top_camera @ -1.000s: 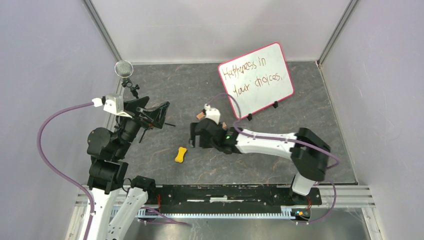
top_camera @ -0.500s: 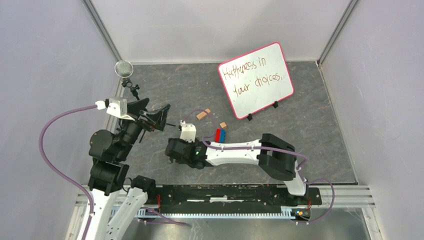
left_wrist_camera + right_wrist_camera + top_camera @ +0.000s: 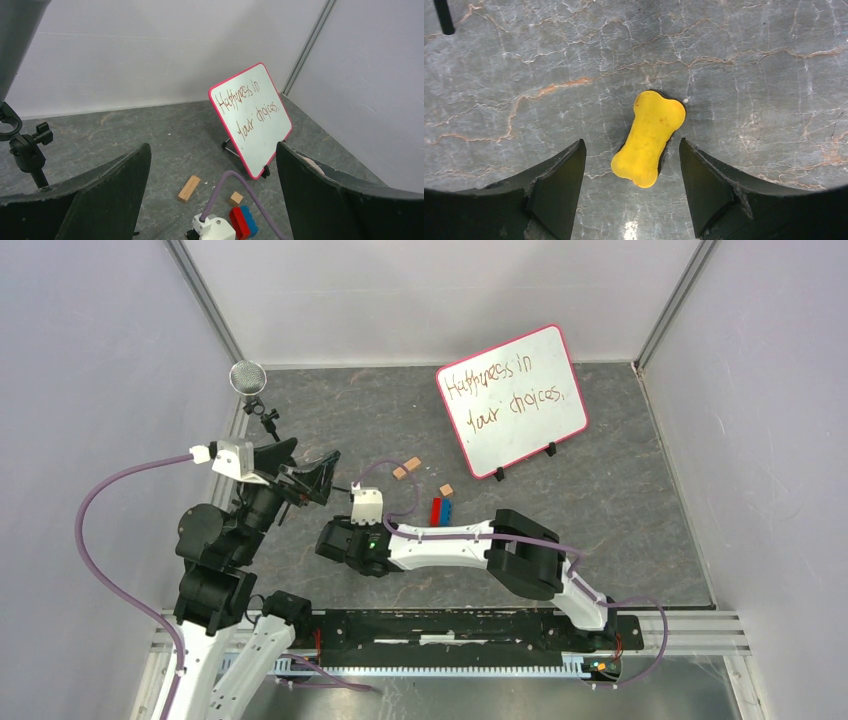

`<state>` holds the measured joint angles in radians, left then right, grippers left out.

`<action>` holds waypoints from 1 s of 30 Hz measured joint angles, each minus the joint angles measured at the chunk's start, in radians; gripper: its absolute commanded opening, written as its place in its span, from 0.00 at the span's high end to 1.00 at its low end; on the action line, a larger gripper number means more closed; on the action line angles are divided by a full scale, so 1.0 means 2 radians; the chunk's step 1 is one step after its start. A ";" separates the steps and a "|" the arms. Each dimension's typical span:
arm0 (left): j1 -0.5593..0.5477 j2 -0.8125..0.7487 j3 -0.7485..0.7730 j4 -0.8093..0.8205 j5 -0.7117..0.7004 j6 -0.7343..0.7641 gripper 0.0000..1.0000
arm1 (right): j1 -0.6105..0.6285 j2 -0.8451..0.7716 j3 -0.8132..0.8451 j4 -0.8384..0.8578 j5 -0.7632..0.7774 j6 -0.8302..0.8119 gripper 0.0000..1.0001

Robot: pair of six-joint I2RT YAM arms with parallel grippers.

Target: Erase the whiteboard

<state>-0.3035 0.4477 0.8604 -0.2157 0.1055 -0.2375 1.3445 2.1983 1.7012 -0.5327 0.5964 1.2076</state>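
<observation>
the right claw (image 3: 631,147) hangs low over the counter (image 3: 744,60) with its two dark fingers parted, one on each side of a yellow bone-shaped piece (image 3: 648,137) lying flat in the middle of the right wrist view. a strip of bare counter shows between each finger and the piece, so nothing is gripped yet. i take the piece for the eraser, though the pictures do not prove it. in the top view this claw sits left of centre and hides the piece beneath it.

the left claw (image 3: 213,146) is spread wide and empty. it is raised at the left of the top view and looks toward the far right corner.

just above the right arm in the top view lie a red and blue block (image 3: 440,510) and two small wooden blocks (image 3: 405,469). a mesh-headed stand (image 3: 248,378) is in the upper left.

the whiteboard (image 3: 512,400) stands in the upper right of the top view, tilted back on its black feet near the rear wall and well apart from both claws. two lines of dark handwriting cover its face, with no smear or wiped patch.

so none of the erasing is done. the step in hand looks like taking up the yellow piece. what is left is to close on it, lift it, carry it across to the board and rub out both lines. the board may shift on its small feet when pressed.
</observation>
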 measured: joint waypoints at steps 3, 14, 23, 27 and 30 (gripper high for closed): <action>-0.001 -0.001 0.000 0.000 0.000 0.000 0.00 | 0.001 0.009 0.006 -0.008 0.008 0.000 0.28; -0.004 -0.003 0.000 -0.008 -0.001 0.000 0.00 | 0.001 0.044 0.042 -0.032 0.028 0.000 0.49; -0.004 -0.003 0.000 -0.009 -0.001 0.000 0.00 | 0.001 0.046 0.045 -0.049 0.051 -0.013 0.65; -0.004 -0.003 -0.003 -0.008 -0.001 0.000 0.00 | 0.001 0.046 0.043 -0.054 0.063 -0.025 0.84; -0.004 -0.002 -0.009 -0.008 -0.001 0.000 0.00 | 0.001 0.023 0.000 -0.021 0.073 -0.056 0.90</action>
<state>-0.3119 0.4438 0.8433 -0.2314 0.1036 -0.2367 1.3464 2.2452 1.7016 -0.5751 0.7418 1.0966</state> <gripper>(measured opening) 0.993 0.373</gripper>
